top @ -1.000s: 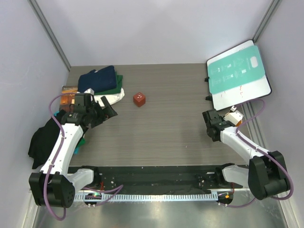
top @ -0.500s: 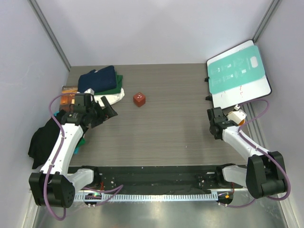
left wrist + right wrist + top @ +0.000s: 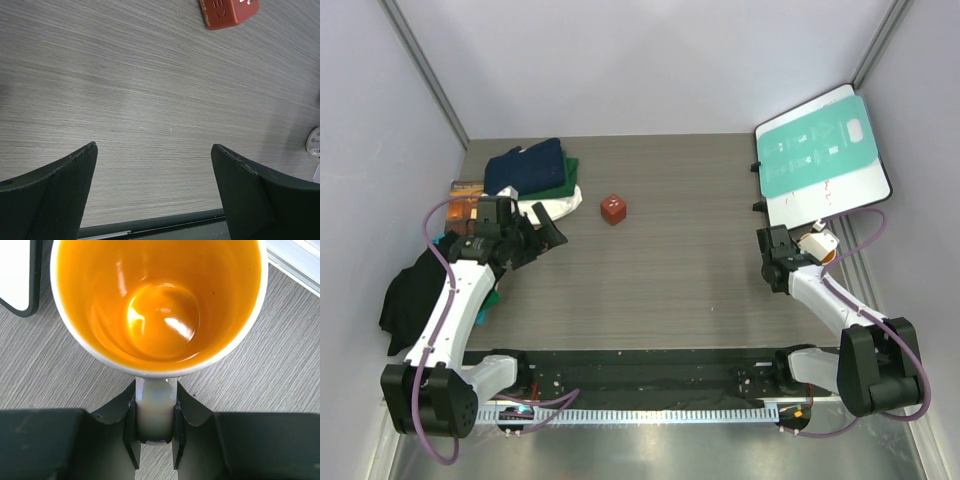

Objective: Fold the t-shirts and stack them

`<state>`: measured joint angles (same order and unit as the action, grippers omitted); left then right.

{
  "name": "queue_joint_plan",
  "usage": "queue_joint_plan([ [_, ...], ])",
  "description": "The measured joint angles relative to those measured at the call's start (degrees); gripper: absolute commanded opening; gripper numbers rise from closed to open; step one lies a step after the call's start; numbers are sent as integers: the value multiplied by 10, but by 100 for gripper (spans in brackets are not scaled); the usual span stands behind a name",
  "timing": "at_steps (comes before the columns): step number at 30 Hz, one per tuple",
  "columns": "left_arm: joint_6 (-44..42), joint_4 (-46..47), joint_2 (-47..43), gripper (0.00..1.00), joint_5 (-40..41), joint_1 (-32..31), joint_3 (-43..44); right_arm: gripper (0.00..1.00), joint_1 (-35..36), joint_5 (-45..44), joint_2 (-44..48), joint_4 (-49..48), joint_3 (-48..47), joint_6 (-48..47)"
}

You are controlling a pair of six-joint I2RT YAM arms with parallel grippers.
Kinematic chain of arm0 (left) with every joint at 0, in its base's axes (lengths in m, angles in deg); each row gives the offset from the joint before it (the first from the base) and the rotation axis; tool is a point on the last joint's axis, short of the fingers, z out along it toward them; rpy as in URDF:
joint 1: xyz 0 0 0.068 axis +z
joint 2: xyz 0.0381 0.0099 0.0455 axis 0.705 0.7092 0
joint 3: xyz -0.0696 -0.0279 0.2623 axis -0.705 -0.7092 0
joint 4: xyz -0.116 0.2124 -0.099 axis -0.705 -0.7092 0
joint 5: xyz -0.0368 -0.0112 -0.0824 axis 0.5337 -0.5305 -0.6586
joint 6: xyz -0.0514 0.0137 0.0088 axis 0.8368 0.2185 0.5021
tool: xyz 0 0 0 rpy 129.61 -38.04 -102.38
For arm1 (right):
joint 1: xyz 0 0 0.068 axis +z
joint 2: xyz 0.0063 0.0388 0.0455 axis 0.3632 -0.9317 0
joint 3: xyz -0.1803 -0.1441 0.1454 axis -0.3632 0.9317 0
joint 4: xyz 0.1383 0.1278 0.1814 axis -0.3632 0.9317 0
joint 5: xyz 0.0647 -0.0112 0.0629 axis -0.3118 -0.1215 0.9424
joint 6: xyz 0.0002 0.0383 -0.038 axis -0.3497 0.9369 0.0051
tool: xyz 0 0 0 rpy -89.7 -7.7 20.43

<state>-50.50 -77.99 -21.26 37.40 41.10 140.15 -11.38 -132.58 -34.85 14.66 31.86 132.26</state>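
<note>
- Top external view: the right gripper (image 3: 796, 250) and the white mug (image 3: 817, 242) it carries sit slightly farther right, nearer the table's right edge, than a second ago. Over the last half second they match. The left gripper (image 3: 552, 226) has not shifted.
- Same view: the t-shirts (image 3: 532, 172) lie stacked at the far left of the table (image 3: 700, 260), navy on top, green beneath, cream-white lowest, beside a brown-orange book (image 3: 465, 187). A dark cloth (image 3: 412, 290) hangs over the left edge. A red cube (image 3: 613, 208) sits just right of the stack, and bare wood stretches from it to the right arm. A teal-and-white board (image 3: 820, 160) overhangs the far right corner.
- Left wrist view: its fingers (image 3: 60, 195) stand wide apart over bare wood with nothing between them. The cube is at the top edge and the table's near edge runs along the bottom.
- Right wrist view: the jaws are clamped on the mug's handle, its orange inside facing the camera. A metal rail (image 3: 295, 265) crosses the upper right.
</note>
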Motion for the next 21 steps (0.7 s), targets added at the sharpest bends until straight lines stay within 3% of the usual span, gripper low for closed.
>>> queue_joint_plan([
  [21,0,-17,-16,95,3,0,0,1,-42,-4,-68,-117,-12,-50],
])
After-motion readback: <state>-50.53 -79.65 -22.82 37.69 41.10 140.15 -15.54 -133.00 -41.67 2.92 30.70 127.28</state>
